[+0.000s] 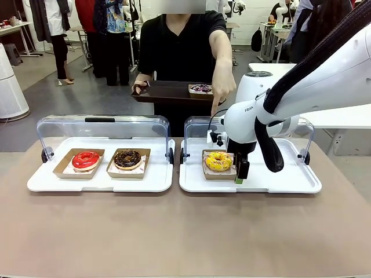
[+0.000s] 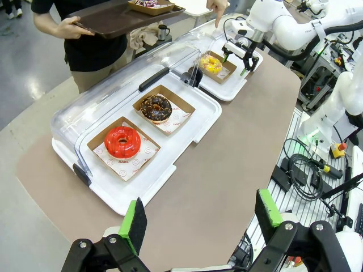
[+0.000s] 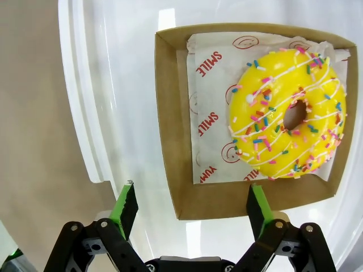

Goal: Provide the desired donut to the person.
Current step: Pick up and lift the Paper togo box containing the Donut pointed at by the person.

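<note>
A yellow sprinkled donut (image 1: 218, 161) (image 3: 289, 116) lies in a cardboard box (image 3: 170, 113) on the right white tray (image 1: 278, 185). The person (image 1: 179, 40) in black points a finger (image 1: 215, 109) down at it and holds a brown tray (image 1: 165, 91) with the other hand. My right gripper (image 1: 239, 174) (image 3: 191, 207) hangs open just above the box's near edge, beside the donut and apart from it. My left gripper (image 2: 199, 218) is open and holds nothing, off the table's end.
On the left white tray (image 1: 98, 184) sit a red donut (image 1: 86, 160) and a chocolate donut (image 1: 127, 158) in boxes. Clear lids (image 1: 101, 124) stand raised behind both trays. A purple donut (image 1: 201, 88) rests on the person's tray. Bare table lies in front.
</note>
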Controlling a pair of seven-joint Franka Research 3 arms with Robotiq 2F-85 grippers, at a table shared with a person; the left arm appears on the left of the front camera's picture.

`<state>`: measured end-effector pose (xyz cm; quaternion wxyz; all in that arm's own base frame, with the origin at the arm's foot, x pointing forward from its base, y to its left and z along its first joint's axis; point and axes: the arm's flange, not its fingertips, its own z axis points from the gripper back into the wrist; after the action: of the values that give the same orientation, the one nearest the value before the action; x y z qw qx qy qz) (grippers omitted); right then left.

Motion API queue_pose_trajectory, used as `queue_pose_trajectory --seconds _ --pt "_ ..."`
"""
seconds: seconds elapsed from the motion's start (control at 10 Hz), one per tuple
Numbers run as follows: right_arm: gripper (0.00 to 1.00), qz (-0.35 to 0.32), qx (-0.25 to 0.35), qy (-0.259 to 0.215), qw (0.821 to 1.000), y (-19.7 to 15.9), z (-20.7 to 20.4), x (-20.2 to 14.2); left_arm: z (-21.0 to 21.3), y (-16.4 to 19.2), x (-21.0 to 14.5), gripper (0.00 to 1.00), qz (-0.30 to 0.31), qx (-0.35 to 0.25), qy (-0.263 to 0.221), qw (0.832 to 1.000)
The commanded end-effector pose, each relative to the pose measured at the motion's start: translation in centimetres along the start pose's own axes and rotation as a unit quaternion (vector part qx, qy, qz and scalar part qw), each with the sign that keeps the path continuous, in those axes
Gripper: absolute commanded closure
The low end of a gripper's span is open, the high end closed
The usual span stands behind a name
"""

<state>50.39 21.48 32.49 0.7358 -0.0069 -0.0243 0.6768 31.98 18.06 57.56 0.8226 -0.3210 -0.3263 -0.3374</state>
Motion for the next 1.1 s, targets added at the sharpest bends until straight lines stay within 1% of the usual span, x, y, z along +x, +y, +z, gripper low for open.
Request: queue_pose_trajectory --seconds 0.0,0.1,0.5,0.6,0.7,0.8,0.9,1.0 --pt "0.0 -0.01 0.021 -0.004 1.0 -0.35 -0.72 -0.08 0.08 -0.02 -0.05 0.0 -0.009 -0.005 -0.012 1.0" --pt "0.0 -0.012 0.032 -0.006 0.999 -0.55 -0.9 -0.25 0.08 -0.02 -0.05 0.0 -0.009 -0.005 -0.012 1.0" --pt "0.0 -0.005 0.037 -0.008 0.999 -0.75 -1.25 -0.15 0.08 -0.02 -0.05 0.0 -0.009 -0.005 -0.012 1.0" --pt "0.03 -0.001 0.035 -0.009 0.999 -0.8 -1.3 -0.12 0.08 -0.02 -0.05 0.0 -0.009 -0.005 -0.012 1.0" --pt "0.58 0.005 0.035 -0.009 0.999 -0.81 -1.34 -0.14 0.08 -0.02 -0.05 0.0 -0.009 -0.005 -0.012 1.0" --pt "0.62 0.007 0.036 -0.01 0.999 -0.8 -1.36 -0.16 0.08 -0.02 -0.05 0.0 -0.009 -0.005 -0.012 1.0" --pt "1.0 0.007 0.035 -0.01 0.999 -0.8 -1.37 -0.11 0.08 -0.02 -0.05 0.0 -0.009 -0.005 -0.012 1.0" --pt "0.66 0.007 0.034 -0.01 0.999 -0.79 -1.36 -0.06 0.08 -0.02 -0.05 0.0 -0.009 -0.005 -0.012 1.0"
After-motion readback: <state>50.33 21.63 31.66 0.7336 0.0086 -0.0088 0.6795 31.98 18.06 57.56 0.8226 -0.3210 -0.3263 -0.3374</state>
